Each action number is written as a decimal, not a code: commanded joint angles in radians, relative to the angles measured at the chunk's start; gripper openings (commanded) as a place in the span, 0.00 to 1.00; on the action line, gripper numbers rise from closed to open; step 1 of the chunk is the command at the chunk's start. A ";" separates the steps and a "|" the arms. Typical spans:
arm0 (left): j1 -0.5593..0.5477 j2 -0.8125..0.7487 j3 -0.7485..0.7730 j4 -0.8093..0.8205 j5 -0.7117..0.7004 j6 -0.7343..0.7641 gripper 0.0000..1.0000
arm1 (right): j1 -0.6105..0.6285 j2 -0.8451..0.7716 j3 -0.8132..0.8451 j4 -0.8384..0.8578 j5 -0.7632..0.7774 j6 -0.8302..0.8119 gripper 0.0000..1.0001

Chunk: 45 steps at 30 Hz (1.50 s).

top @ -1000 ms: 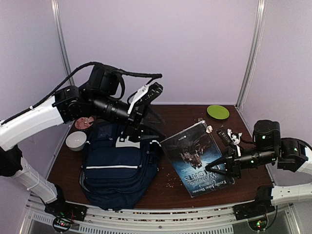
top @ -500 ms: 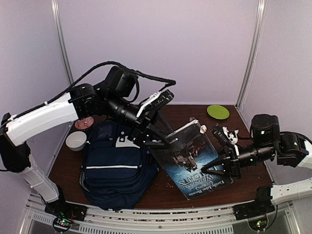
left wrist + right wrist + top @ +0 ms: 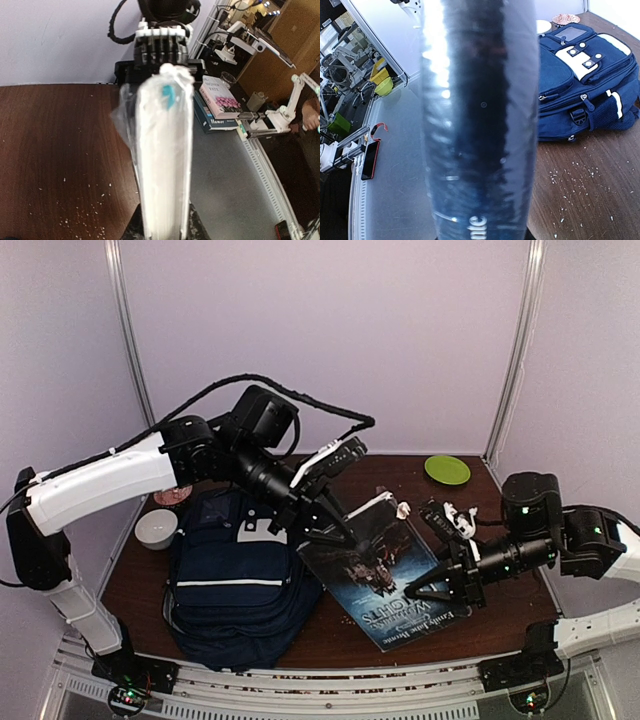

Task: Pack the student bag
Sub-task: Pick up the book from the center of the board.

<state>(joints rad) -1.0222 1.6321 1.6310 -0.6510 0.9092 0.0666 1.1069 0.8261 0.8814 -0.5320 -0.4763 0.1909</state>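
Observation:
The student bag (image 3: 240, 580), a navy backpack with white patches, lies on the left of the table and also shows in the right wrist view (image 3: 585, 85). Beside it is a dark-blue paperback book (image 3: 385, 570) in clear plastic wrap, tilted up off the table. My left gripper (image 3: 335, 530) is shut on the book's left edge; the white page edge (image 3: 165, 150) runs up between its fingers (image 3: 165, 227). My right gripper (image 3: 440, 590) is shut on the opposite edge, with the dark spine (image 3: 480, 125) filling its view (image 3: 482, 235).
A green plate (image 3: 447, 469) sits at the back right. A white bowl (image 3: 156, 528) and a pinkish dish (image 3: 172, 492) stand left of the bag. Crumbs dot the brown table (image 3: 330, 635).
My left arm has swung right from above the bag to the book and closed on its edge. The right gripper has carried the book leftward toward the bag.

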 commanded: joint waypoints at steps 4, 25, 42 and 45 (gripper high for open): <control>-0.014 -0.046 -0.007 0.095 0.058 -0.045 0.00 | 0.002 -0.054 0.036 0.198 0.047 0.049 0.37; 0.126 -0.246 -0.484 1.401 0.010 -0.898 0.00 | 0.002 -0.324 -0.410 0.773 0.350 0.471 0.89; 0.127 -0.542 -0.587 0.496 -0.522 -0.467 0.98 | 0.000 -0.360 -0.376 0.681 0.414 0.443 0.00; 0.095 -0.625 -0.607 0.237 -0.746 -0.452 0.98 | -0.001 -0.403 -0.369 0.564 0.504 0.415 0.00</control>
<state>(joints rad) -0.8959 1.1069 1.0519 -0.0433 0.5228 -0.5049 1.1110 0.5014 0.4686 0.1112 -0.1333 0.6552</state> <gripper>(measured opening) 0.976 0.192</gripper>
